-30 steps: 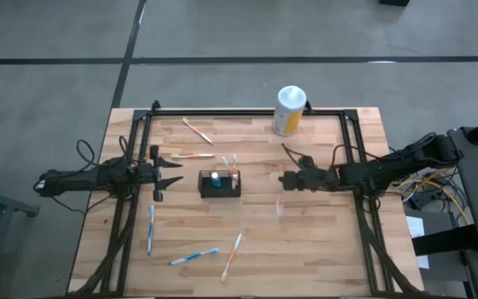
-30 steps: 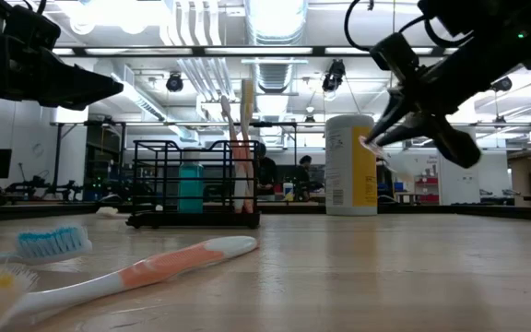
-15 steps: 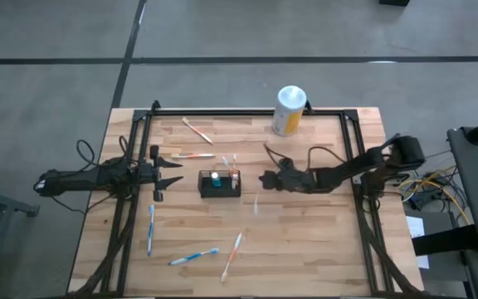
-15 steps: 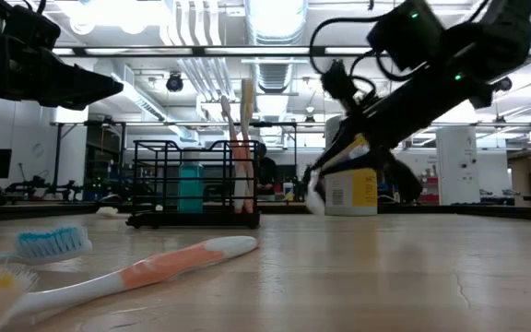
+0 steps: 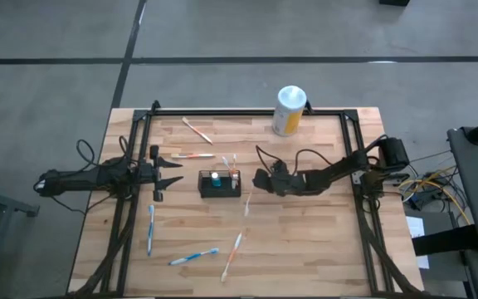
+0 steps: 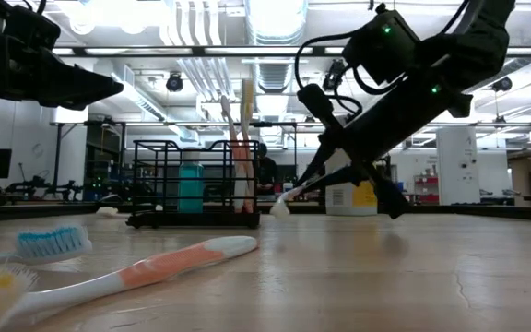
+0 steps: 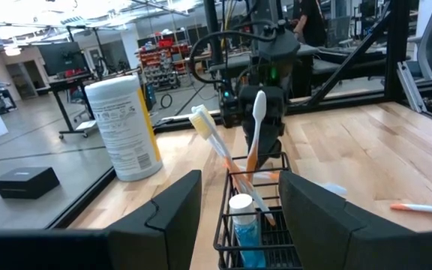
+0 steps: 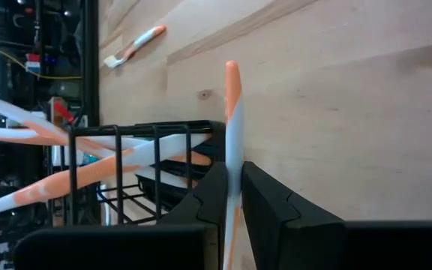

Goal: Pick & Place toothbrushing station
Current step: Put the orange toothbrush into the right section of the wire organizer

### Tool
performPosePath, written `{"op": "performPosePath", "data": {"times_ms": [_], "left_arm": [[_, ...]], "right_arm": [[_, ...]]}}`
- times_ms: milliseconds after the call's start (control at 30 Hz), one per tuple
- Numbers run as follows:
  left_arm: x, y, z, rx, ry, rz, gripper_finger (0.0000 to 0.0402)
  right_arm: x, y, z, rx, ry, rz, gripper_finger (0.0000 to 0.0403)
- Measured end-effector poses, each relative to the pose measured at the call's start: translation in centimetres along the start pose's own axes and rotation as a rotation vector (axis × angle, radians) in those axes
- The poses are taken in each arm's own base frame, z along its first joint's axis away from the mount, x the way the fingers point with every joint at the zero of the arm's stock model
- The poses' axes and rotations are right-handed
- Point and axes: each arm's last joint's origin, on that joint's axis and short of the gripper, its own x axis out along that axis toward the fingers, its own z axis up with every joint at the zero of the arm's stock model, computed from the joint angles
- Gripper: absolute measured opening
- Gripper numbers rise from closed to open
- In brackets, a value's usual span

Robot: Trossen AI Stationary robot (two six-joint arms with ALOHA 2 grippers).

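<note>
Nothing stirred at the left gripper [image 5: 175, 173], whose fingers hung wide and empty just left of the basket [image 5: 220, 183] at mid-surface. Meanwhile the right gripper [image 5: 256, 179], fingers pinched on a toothbrush [image 8: 233, 142], had swept leftward and lower, reaching the basket's right side. Release beside the basket looked imminent.

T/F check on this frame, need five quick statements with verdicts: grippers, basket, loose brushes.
1. The right gripper is shut on a toothbrush. True.
2. The left gripper holds a toothbrush. False: it is open and empty, waiting left of the basket.
3. The basket is empty. False: orange-and-white brushes and a teal tube stand in it.
4. The white-topped canister stands at the table's far edge, apart from the basket. True.
5. No toothbrushes lie loose on the table. False: several do, including a blue one near the front.
</note>
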Motion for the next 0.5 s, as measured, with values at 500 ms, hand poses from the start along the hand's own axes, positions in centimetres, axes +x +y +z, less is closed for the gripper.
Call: {"op": "performPosePath", "data": {"times_ms": [500], "left_arm": [[0.0, 0.0, 0.0, 0.0, 0.001, 0.0, 0.0186]], "right_arm": [[-0.3, -1.2, 0.1, 0.148, 0.046, -0.104, 0.0029]]}}
